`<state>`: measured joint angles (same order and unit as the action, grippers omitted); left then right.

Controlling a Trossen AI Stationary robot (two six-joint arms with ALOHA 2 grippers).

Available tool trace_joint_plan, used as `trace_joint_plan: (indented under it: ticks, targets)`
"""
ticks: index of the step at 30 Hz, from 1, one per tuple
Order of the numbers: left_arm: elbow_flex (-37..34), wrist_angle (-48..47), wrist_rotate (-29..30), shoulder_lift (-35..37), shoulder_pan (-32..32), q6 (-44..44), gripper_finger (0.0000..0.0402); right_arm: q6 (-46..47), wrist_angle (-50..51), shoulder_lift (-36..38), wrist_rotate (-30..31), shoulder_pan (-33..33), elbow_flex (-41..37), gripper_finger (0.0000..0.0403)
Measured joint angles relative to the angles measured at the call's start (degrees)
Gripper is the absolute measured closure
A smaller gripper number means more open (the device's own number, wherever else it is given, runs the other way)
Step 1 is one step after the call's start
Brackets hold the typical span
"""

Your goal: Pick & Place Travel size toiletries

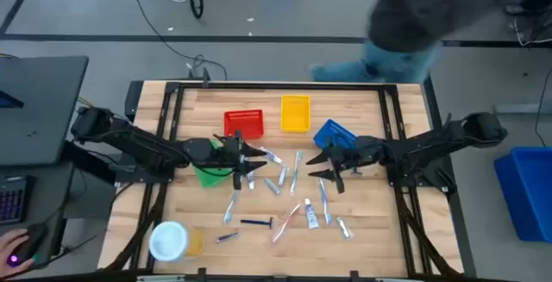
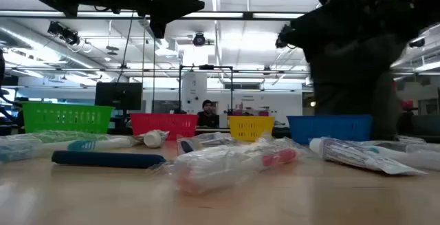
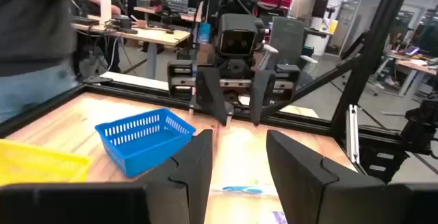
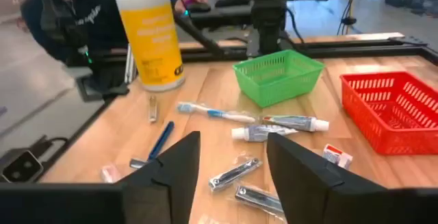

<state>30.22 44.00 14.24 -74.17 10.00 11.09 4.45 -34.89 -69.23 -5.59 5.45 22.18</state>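
Observation:
The travel size toiletries lie scattered on the wooden table between my two arms: small tubes point(image 1: 310, 215), a toothbrush point(image 4: 212, 113), a dark-handled razor point(image 1: 256, 222) and metal clippers point(image 4: 233, 172). My left gripper point(image 1: 252, 159) hovers open over their left part, beside the green basket point(image 1: 207, 176). A tube point(image 3: 239, 191) shows below its fingers. My right gripper point(image 1: 324, 166) hovers open over the right part, in front of the blue basket point(image 1: 335, 134). Neither has anything between its fingers point(image 3: 238, 148) point(image 4: 233, 148).
A red basket point(image 1: 244, 124) and a yellow basket point(image 1: 295, 112) stand at the far side. A white-lidded yellow jar point(image 1: 172, 241) stands at the near left. A person point(image 1: 414, 23) stands beyond the table's far edge. A blue bin point(image 1: 526, 187) sits on the floor, right.

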Motion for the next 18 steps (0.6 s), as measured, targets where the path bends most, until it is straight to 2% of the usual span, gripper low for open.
trace_joint_plan:
  ticks: [7,18]
  targets:
    - [0.11,-2.08,-0.11,-0.09,0.53,0.76,0.0256,-2.95,0.48,-6.86,0.97,0.67,3.14,0.0186]
    - [0.07,-10.98,0.02,-0.05,1.07,3.0,0.0256,-3.39,2.5,-7.61,1.05,0.7,3.14,0.0162]
